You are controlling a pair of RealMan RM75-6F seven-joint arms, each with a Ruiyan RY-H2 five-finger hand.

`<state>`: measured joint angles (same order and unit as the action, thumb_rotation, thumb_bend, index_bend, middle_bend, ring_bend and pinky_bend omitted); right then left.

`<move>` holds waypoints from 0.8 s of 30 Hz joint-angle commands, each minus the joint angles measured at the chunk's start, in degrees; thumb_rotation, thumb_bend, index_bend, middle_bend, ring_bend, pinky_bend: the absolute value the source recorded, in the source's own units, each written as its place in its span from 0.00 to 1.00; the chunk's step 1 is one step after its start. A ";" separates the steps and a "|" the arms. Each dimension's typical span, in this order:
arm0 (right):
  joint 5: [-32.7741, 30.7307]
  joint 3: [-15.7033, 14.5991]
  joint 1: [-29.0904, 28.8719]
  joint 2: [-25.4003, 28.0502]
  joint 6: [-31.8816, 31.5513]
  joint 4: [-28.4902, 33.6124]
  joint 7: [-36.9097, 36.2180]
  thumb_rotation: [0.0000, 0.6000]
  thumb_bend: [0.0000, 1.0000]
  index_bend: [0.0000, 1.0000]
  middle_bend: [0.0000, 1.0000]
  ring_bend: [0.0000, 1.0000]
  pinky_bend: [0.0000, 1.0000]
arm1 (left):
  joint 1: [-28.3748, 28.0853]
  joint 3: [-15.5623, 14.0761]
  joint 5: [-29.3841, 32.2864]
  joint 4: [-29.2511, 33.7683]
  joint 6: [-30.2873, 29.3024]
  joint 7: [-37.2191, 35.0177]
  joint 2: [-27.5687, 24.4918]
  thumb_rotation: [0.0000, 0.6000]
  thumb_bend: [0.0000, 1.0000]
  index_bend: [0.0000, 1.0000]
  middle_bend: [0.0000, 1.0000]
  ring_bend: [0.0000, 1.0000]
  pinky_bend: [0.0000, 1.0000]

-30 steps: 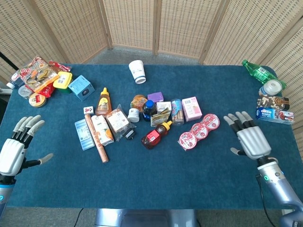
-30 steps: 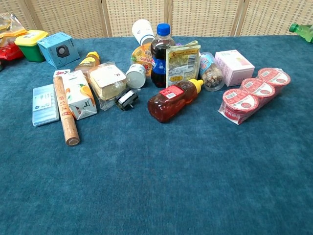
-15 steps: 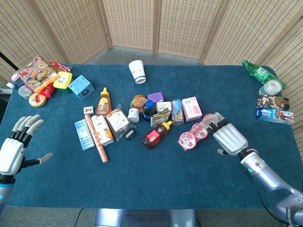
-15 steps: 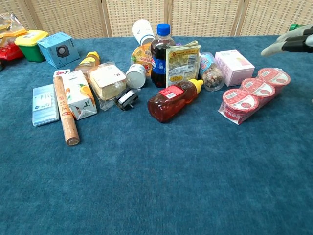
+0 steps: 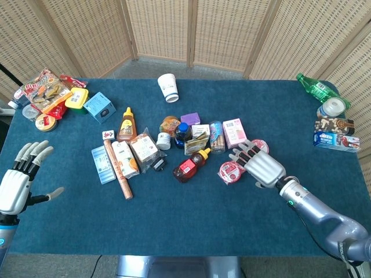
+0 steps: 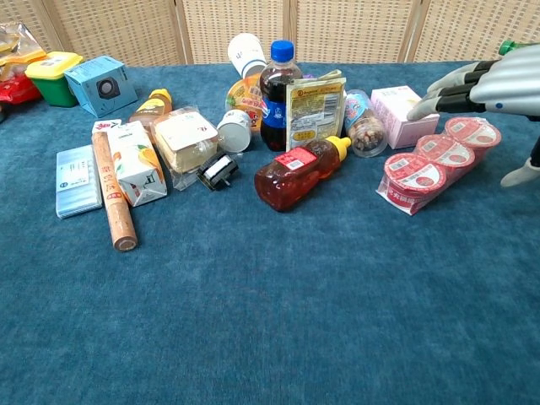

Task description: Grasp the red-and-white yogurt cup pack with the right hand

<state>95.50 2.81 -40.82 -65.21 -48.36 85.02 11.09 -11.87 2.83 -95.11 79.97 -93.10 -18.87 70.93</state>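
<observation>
Spread right hand (image 5: 262, 167) above foil-lidded yogurt cup pack (image 6: 436, 161).

red-and-white yogurt cup pack (image 6: 436, 163), flat on cloth

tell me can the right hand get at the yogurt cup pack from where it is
Probably yes: the right hand hovers open just above the yogurt cup pack, nothing lying between; the pink box crowds only its far side.
</observation>
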 commanded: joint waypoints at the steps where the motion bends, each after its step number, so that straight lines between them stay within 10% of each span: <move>1: 0.14 -0.37 -1.09 -0.22 1.39 -0.25 0.75 1.00 0.00 0.01 0.05 0.00 0.00 | 0.00 0.01 -0.01 0.01 0.01 0.18 0.04 1.00 0.08 0.11 0.00 0.00 0.00; 24: -1.40 -1.39 -9.02 -2.33 10.91 -2.54 3.98 1.00 0.00 0.02 0.05 0.00 0.00 | 0.14 0.10 0.44 0.01 0.35 0.23 0.06 1.00 0.08 0.11 0.00 0.00 0.00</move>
<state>94.19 1.45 -49.75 -67.43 -37.56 82.57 15.08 -11.73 2.94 -94.66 79.98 -92.76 -18.64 70.99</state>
